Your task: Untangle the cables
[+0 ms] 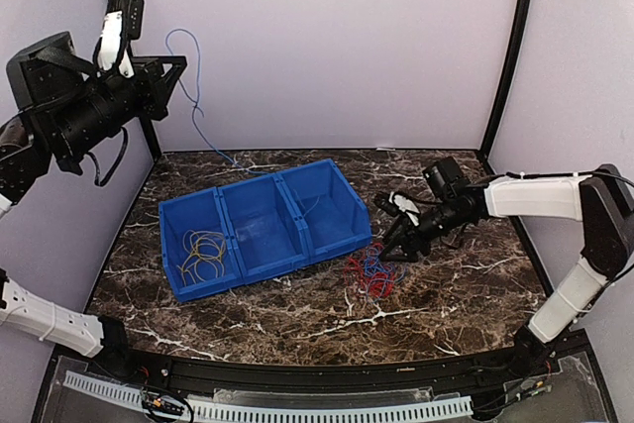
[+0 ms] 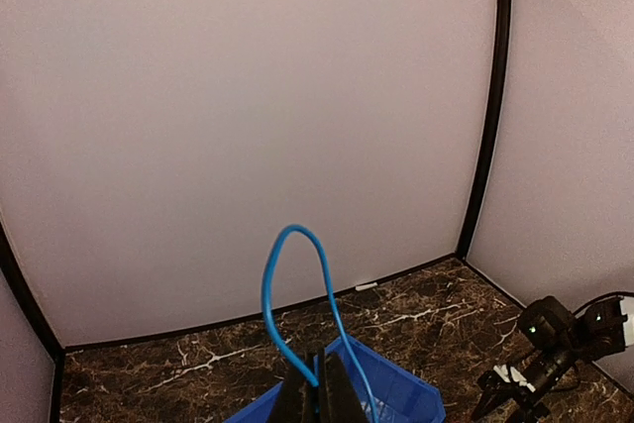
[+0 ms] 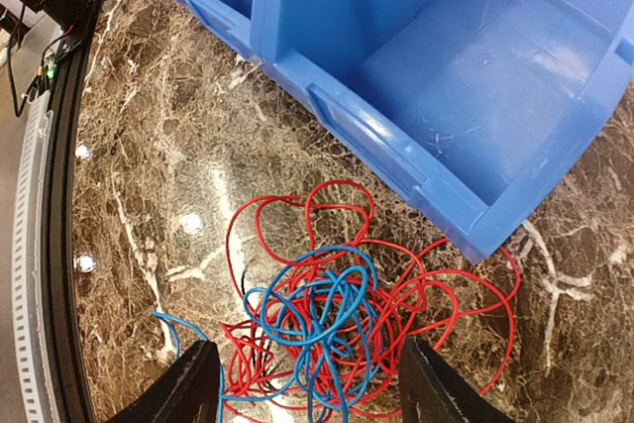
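Observation:
A tangle of red and blue cables (image 1: 371, 270) lies on the marble table just right of the blue bins (image 1: 263, 230). My right gripper (image 1: 394, 245) hovers over this tangle (image 3: 332, 314), open, its fingers (image 3: 193, 388) standing on either side of it and apart from the wires. My left gripper (image 1: 180, 66) is raised high at the back left, shut on a single blue cable (image 1: 197, 96). That cable loops above the shut jaws (image 2: 264, 294) and trails down towards the bins. A yellow-tan coil (image 1: 203, 255) rests in the left bin.
Three joined blue bins (image 3: 446, 76) stand in the middle of the table; the middle and right ones hold no coils. Black frame posts stand at the back corners (image 1: 510, 47). The right arm (image 2: 550, 339) shows in the left wrist view.

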`<state>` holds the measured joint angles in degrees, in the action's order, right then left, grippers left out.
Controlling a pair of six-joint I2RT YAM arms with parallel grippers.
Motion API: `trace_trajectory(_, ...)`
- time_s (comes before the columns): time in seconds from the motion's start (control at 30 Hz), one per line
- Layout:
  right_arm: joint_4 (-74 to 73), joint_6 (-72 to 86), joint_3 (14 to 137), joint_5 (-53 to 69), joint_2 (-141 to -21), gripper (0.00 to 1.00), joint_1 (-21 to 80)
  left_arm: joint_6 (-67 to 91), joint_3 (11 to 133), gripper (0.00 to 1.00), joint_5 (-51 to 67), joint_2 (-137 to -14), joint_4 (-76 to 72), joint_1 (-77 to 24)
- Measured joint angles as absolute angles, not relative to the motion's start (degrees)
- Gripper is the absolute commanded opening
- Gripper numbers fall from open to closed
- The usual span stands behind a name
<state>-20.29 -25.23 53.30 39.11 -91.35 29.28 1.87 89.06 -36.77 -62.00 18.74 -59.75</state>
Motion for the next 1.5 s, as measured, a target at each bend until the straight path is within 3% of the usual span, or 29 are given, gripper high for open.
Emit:
trace_trajectory(0.47, -25.6, -29.7, 57.3, 35.8, -78.2, 0.83, 25.7, 5.4, 89.6, 0.00, -42.5, -59.8, 27.1, -58.0)
trace_trajectory(0.6, -24.0, -29.4, 55.8, 35.5, -74.9, 0.98, 24.9, 5.5, 92.9, 0.00, -41.9, -63.3, 31.0, -56.5)
trace_trajectory(0.8, -21.9, -28.8, 49.7, 35.9, -72.3, 0.99, 24.3, 8.7, 102.3, 0.04, -37.9, -70.5, 37.2, -52.2)
trace_trajectory(0.9, -21.4, -28.5, 48.8, 35.9, -72.3, 0.99, 24.0, 10.4, 106.7, 0.00, -35.0, -73.6, 39.5, -50.2)
trace_trajectory(1.13, -20.4, -28.6, 47.5, 37.2, -71.7, 0.99, 23.5, 12.3, 107.8, 0.00, -29.6, -79.2, 40.8, -47.3)
trace_trajectory(1.5, -20.1, -30.2, 46.8, 37.8, -71.4, 0.99, 23.5, 18.0, 88.6, 0.00, -19.6, -80.4, 33.9, -43.9)
